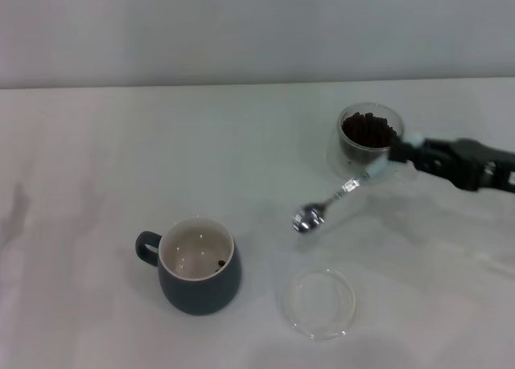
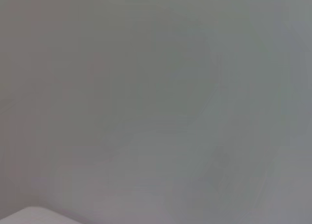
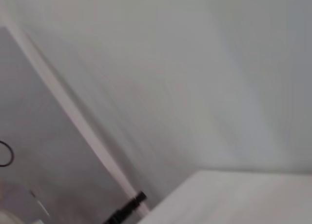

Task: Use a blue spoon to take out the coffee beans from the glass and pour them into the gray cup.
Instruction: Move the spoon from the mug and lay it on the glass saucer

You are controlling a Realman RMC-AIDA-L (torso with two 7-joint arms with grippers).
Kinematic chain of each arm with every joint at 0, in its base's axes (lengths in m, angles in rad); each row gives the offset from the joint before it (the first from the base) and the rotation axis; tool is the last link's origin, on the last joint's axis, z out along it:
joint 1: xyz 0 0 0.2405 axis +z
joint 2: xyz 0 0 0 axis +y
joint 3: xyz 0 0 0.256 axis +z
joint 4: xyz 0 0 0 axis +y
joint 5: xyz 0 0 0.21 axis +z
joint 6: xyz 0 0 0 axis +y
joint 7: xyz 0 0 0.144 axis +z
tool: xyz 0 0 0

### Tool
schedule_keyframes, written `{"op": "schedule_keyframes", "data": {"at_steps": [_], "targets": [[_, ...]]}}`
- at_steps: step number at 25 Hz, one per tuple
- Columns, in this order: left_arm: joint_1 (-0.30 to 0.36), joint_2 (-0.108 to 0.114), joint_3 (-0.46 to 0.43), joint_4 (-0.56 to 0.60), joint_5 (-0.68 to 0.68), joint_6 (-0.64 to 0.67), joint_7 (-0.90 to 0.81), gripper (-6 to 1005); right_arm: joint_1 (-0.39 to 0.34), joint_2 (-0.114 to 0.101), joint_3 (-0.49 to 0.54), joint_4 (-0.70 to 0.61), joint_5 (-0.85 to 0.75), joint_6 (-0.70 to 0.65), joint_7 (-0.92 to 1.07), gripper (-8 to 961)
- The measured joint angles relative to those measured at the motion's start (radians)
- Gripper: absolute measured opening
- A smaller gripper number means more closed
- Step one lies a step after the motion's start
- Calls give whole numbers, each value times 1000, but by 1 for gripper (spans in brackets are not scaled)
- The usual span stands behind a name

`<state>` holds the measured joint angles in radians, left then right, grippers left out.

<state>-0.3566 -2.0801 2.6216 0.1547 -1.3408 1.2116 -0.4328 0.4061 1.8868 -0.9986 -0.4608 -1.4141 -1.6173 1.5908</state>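
One gripper works: the right gripper [image 1: 400, 153], clamped on the blue spoon [image 1: 338, 195] beside the glass [image 1: 367, 140], its bowl slanting toward the gray cup [image 1: 198, 265], well apart, lower-left.

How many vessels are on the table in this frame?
3: the gray cup at front left, the glass of coffee beans at back right, and a flat clear dish in front, right of the cup.

A bare test room, likely a lab: plain white table [image 1: 121, 144] against a blank pale wall [image 1: 241, 31].
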Motion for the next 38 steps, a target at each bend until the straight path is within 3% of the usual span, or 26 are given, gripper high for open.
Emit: {"op": "schedule_keyframes", "data": {"at_steps": [5,17,30,38], "targets": [[-11,2,0,-3,0,0,0,875,-24,-20,-7,63,-62,24,7,217],[-34,-1,0,-4,0,-11,6,876,-25,-5,-11,136,-138,124,25,221],[-34,-2,0,0,0,-15,6,876,-28,33,-23,149,-138,131,34,226],[-37,-2,-2,-2,-1,-25,6,876,-21,58,-60,160,-138,211,61,229]]}}
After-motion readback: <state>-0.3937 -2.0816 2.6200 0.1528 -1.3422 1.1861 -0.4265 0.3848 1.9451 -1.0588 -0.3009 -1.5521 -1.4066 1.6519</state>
